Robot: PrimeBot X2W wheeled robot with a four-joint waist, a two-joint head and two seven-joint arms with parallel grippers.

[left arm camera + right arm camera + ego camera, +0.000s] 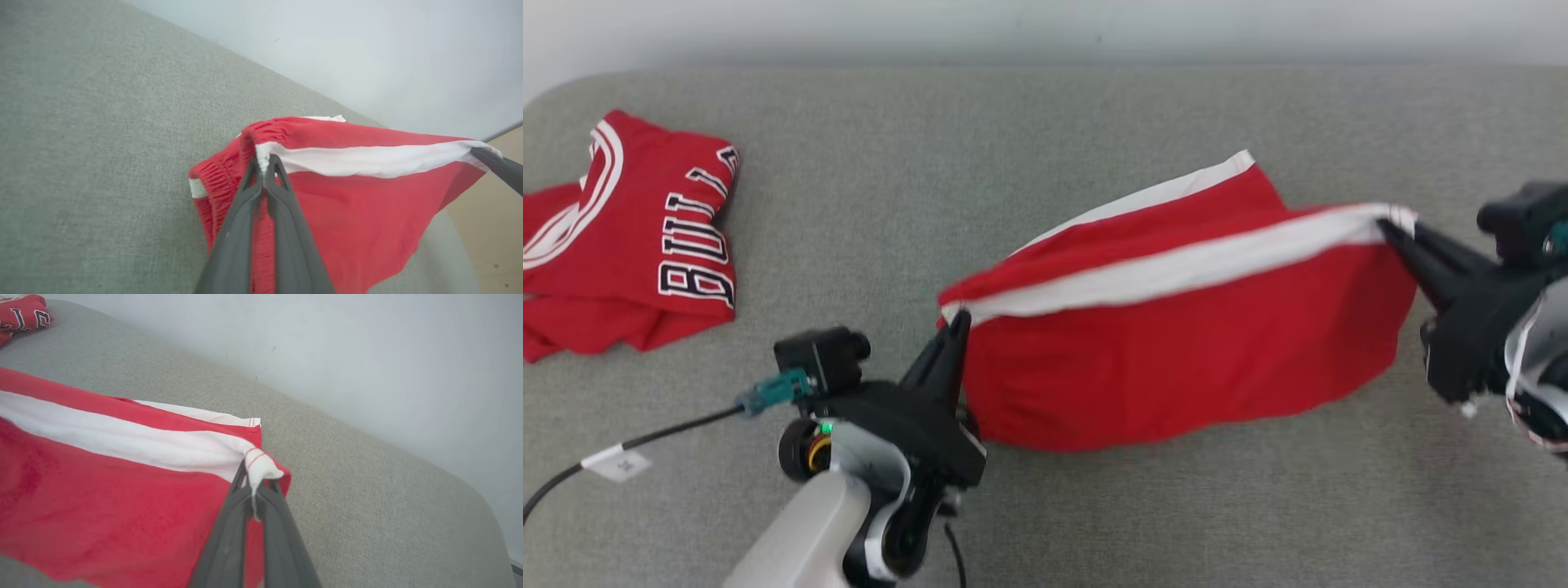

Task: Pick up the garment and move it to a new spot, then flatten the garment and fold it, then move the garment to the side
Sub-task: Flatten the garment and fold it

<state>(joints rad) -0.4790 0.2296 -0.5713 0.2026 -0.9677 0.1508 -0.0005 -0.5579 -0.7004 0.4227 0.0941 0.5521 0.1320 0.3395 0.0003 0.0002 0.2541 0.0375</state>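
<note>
Two sets of dark fingers hold one red garment (1176,359) with a white stripe, stretched between them just above the grey cloth-covered desk (1045,122). Your left fingers (958,322) are clamped tight on the gathered waistband corner. Your right fingers (1390,231) are clamped tight on the white hem corner at the other end. The garment's lower edge sags and appears to brush the desk near the middle. A second red jersey (629,237) lies well apart at the far left. To flatten it well, keep the stripe taut, lower both corners together, and draw gently toward yourself so the hanging cloth spreads rather than tucks under.
</note>
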